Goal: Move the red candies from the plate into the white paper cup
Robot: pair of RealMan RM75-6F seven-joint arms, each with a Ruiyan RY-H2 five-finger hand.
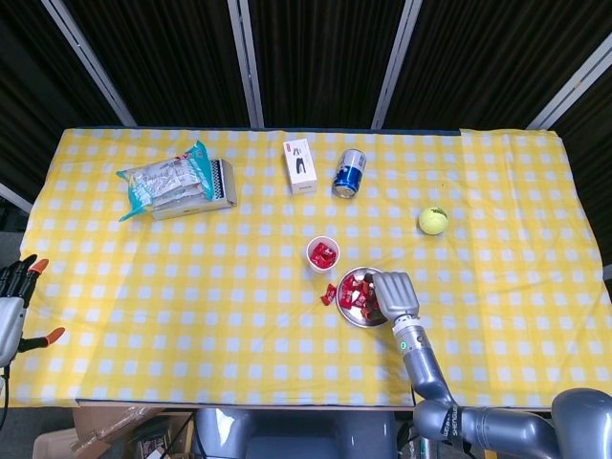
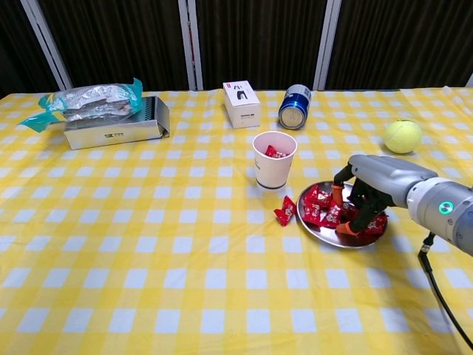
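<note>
While right hand [image 2: 362,201] presses crinkly red candies [image 2: 319,209], round metal plate [image 2: 319,230], white paper cup [image 2: 274,160]

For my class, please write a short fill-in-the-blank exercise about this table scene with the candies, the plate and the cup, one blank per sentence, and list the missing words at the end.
1. The right hand reaches down into the metal ____.
2. One red candy lies on the cloth between the plate and the white paper ____.
3. The blue can lies on its ____.
4. The ball right of the table's middle is a ____ ball.

Missing words: plate; cup; side; tennis
</note>
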